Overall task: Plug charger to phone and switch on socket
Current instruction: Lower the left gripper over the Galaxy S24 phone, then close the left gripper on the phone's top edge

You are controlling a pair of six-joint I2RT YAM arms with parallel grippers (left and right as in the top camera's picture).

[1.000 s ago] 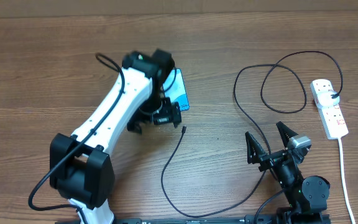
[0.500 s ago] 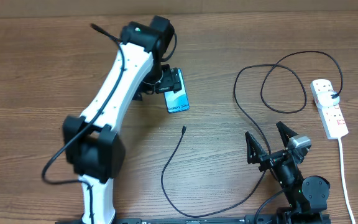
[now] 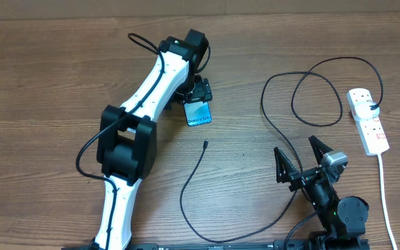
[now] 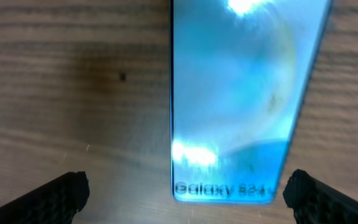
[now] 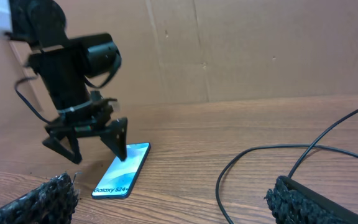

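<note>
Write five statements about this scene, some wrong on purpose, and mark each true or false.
The slim smartphone with the lit light-blue screen lies flat on the wooden table. True.
The thin black charger cable's connector tip is plugged into the phone. False: it lies on the table, apart from the phone.
The left gripper is shut on the phone. False: it is open over it.
The right gripper is open and empty. True.
The white power strip lies on the left arm's side. False: on the right arm's side.
</note>
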